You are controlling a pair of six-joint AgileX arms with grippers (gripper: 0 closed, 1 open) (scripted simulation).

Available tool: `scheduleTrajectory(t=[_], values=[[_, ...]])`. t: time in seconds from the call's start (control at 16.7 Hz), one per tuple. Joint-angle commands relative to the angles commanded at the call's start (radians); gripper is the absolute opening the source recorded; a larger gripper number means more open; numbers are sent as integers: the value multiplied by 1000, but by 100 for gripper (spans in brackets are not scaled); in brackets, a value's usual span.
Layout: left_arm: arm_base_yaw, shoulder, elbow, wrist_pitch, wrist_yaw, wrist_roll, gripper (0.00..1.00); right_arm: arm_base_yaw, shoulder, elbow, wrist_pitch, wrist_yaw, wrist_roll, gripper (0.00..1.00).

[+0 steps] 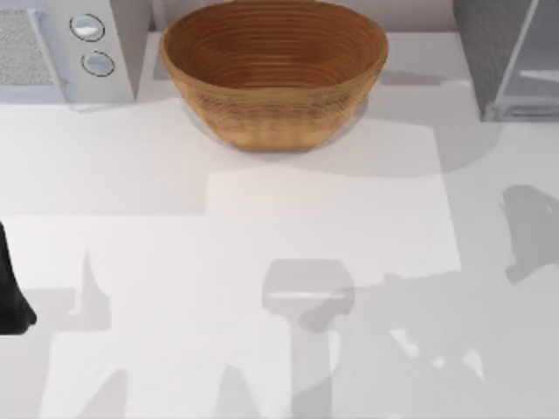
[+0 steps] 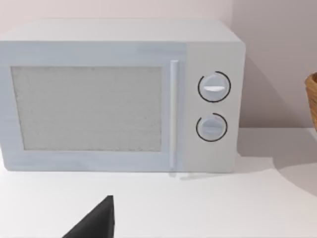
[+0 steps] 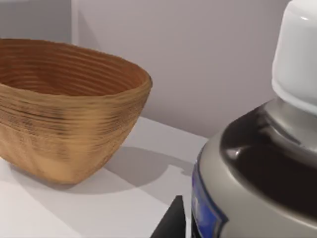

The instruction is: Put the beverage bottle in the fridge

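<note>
though cropped, beverage bottle (image 3: 257, 163) looks white-capped, dark.

White tabletop (image 1: 262, 262) is carrying three things along its far edge. Woven brown basket (image 1: 274, 70) is sitting at far centre, casting a shadow forward. White appliance with two round dials and a mesh panel (image 1: 61, 48) is standing at the far left corner, beyond the left claw (image 1: 13, 292), which is showing at the left edge. Grey speckled fridge (image 1: 511, 57) is standing at the far right corner, only partly in view.
</note>
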Motion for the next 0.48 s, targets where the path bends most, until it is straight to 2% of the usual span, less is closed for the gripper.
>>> scheduleTrajectory(t=[0.48], values=[[0, 0, 0, 0, 0, 0, 100, 73, -427, -130, -341, 307, 70, 1]])
